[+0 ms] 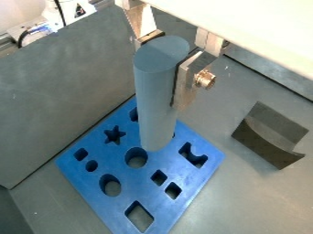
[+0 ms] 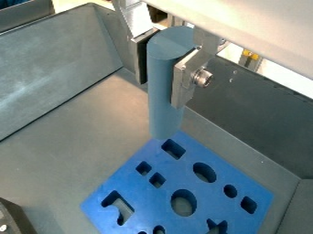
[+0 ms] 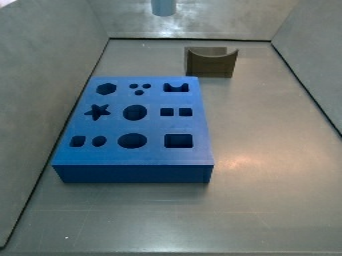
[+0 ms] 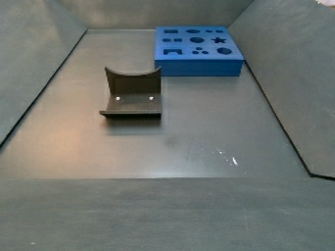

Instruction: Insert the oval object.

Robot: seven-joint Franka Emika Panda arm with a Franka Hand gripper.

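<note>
Clamped between the silver fingers (image 1: pixel 193 78) of the gripper (image 2: pixel 163 66), the peg (image 1: pixel 158 96), pale grey and upright, high above the blue block (image 3: pixel 134 125). Visible in a side view only as a grey tip (image 3: pixel 163 7) at the frame's upper edge. Beyond, the brown notched block (image 3: pixel 211 61) on the floor, untouched. Carrying step apparently in hand; next, presumably, lining up over the matching oval hole, then a straight descent.

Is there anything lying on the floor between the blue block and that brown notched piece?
No. In a side view, the floor between the blue block and brown piece is bare.
</note>
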